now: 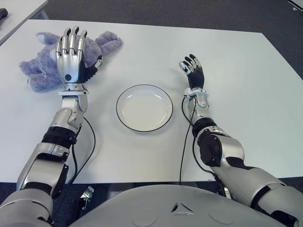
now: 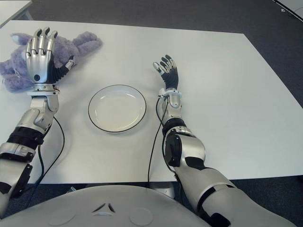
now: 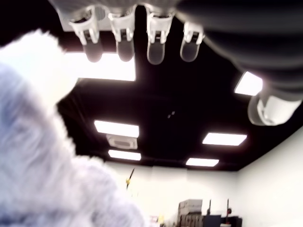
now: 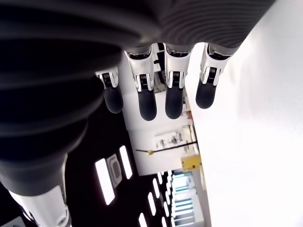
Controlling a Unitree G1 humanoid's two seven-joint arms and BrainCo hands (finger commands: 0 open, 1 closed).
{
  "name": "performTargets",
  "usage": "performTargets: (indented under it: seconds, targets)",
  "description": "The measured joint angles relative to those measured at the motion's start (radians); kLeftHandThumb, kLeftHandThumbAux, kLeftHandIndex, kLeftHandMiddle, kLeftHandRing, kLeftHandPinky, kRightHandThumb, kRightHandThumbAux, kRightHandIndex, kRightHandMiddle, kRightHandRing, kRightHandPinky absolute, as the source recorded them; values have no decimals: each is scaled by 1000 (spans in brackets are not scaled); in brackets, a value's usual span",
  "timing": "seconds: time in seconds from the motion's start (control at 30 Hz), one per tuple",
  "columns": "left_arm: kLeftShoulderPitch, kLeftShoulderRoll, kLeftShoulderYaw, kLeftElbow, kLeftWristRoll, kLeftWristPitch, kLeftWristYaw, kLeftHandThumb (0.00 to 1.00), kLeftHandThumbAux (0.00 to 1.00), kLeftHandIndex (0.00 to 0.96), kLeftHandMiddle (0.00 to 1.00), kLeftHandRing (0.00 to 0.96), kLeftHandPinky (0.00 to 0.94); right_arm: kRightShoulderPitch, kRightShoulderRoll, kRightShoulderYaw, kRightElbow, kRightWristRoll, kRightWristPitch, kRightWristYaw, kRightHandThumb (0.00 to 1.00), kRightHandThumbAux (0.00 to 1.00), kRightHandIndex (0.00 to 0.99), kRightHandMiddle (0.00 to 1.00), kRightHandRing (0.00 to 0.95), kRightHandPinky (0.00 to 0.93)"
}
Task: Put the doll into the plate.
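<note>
- Eye views: a purple plush doll (image 1: 45,66) lies on the white table (image 1: 246,94) at its far left part, well apart from the white plate (image 1: 144,108) with a dark rim, which sits near the middle and holds nothing
- The left hand (image 1: 72,54) shows in front of the doll, back of the hand toward the camera, fingers straight and close together, thumb out to the side; it grasps nothing, and whether it touches the plush I cannot tell
- The right hand (image 1: 191,68) shows to the right of the plate, raised at the wrist, its dark fingers loosely bent and apart, holding nothing
- Dark cables (image 1: 183,142) run along both forearms over the table
- Left wrist view: four fingertips (image 3: 156,49) reach out straight, nothing between them; pale purple fur of the doll (image 3: 42,156) fills one side, close to the palm, with ceiling lights behind
- Right wrist view: four dark fingertips (image 4: 173,101) hang relaxed and spread, empty, with the white tabletop beside them
</note>
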Motion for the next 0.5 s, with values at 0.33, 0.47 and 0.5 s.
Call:
performTargets:
  seconds: [0.33,0.47,0.5]
  targets:
    - [0,0,0,-180,47,89,-3,277,305,0,53,31,0,0,0,1,0,0,0,0,42,719,130,173,137,125]
    - [1,1,1,-233,78,124,-18,265,297,0,48,27,0,0,0,1,0,0,0,0,45,716,132,174,136,128]
    - [2,1,1,-247,84,135,-24,264,295,0,45,23,0,0,0,1,0,0,0,0,46,716,133,175,137,129]
